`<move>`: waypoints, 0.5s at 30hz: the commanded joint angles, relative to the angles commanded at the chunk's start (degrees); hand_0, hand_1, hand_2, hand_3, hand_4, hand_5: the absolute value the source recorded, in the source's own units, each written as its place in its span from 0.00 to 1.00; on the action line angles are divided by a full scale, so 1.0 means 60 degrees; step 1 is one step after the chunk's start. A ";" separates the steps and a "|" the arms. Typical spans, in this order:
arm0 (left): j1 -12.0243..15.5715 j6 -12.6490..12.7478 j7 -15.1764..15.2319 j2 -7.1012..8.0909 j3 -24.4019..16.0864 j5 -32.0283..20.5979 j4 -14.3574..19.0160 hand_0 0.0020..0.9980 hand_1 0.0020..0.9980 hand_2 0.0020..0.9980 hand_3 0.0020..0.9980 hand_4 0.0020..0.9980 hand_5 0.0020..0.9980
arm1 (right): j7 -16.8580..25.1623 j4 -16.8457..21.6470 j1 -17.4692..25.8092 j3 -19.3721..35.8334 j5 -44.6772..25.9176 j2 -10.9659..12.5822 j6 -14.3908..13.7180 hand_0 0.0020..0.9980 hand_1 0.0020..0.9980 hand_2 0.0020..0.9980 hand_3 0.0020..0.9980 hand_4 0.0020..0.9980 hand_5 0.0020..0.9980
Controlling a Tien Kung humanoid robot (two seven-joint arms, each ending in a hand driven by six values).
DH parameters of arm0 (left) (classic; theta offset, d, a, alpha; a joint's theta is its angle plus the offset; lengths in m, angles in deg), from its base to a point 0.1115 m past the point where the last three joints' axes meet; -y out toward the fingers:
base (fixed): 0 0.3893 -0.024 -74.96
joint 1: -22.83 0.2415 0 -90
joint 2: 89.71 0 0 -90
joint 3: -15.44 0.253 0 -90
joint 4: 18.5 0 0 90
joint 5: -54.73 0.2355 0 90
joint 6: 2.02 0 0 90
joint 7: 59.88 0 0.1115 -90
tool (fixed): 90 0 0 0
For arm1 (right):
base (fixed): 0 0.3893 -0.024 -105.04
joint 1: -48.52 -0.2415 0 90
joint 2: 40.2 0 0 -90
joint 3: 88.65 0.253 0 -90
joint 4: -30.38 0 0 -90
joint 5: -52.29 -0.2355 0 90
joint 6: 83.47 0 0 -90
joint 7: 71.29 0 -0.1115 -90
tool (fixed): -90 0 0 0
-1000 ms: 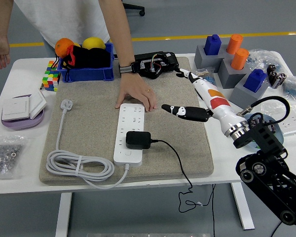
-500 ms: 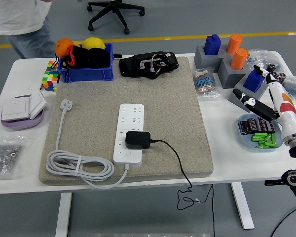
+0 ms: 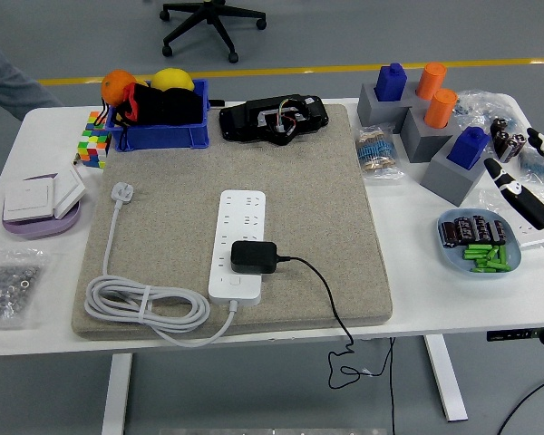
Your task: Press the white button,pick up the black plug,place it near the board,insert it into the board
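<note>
A white power strip (image 3: 239,237) lies lengthwise in the middle of the grey mat (image 3: 308,181). The black plug (image 3: 253,256) sits on the strip's near half, plugged into it. Its thin black cable (image 3: 326,299) runs right and drops over the table's front edge. The strip's own white cord (image 3: 140,304) coils at the mat's near left and ends in a white plug (image 3: 122,191). My right hand (image 3: 524,172) is at the picture's right edge, far from the strip, fingers spread and holding nothing. My left hand is out of view.
A blue bin (image 3: 159,127) with fruit and a black device (image 3: 272,118) stand at the back. Grey blocks with blue and orange pegs (image 3: 426,113) and a blue dish of batteries (image 3: 508,268) sit beside my right hand. Wall switches (image 3: 41,199) and a colour cube (image 3: 92,140) lie left.
My right arm has drawn back from over the mat to the right edge. The person's hand has left the strip, and the person has stepped away to the upper left.
</note>
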 joint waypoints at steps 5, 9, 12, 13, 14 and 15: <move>-0.0009 -0.0001 -0.0001 -0.0022 -0.0013 0.0006 0.0000 0.63 0.63 0.64 0.69 0.55 0.39 | -0.0015 -0.0118 0.0029 0.0039 -0.0052 -0.0024 0.0012 1.00 1.00 1.00 1.00 1.00 0.98; -0.0023 -0.0001 0.0009 -0.0036 -0.0042 0.0030 0.0000 0.63 0.63 0.64 0.70 0.56 0.40 | -0.0027 -0.0181 0.0043 0.0090 -0.0096 -0.0051 0.0018 1.00 1.00 1.00 1.00 1.00 0.98; -0.0018 -0.0003 0.0007 -0.0040 -0.0095 0.0087 0.0000 0.63 0.63 0.64 0.70 0.56 0.40 | -0.0073 -0.0197 0.0045 0.0144 -0.0089 -0.0080 0.0019 1.00 1.00 1.00 1.00 1.00 0.98; -0.0017 0.0000 0.0010 -0.0041 -0.0119 0.0103 0.0000 0.63 0.63 0.64 0.69 0.56 0.39 | -0.0085 -0.0204 0.0047 0.0167 -0.0086 -0.0089 0.0016 1.00 1.00 1.00 1.00 1.00 0.98; -0.0017 0.0002 0.0011 -0.0042 -0.0132 0.0110 0.0000 0.63 0.63 0.64 0.69 0.56 0.39 | -0.0081 -0.0209 0.0050 0.0181 -0.0086 -0.0093 0.0013 1.00 1.00 1.00 1.00 1.00 0.98; -0.0016 0.0004 0.0013 -0.0043 -0.0138 0.0107 0.0000 0.63 0.63 0.64 0.69 0.56 0.39 | -0.0074 -0.0214 0.0054 0.0189 -0.0092 -0.0096 0.0013 1.00 1.00 1.00 1.00 1.00 0.98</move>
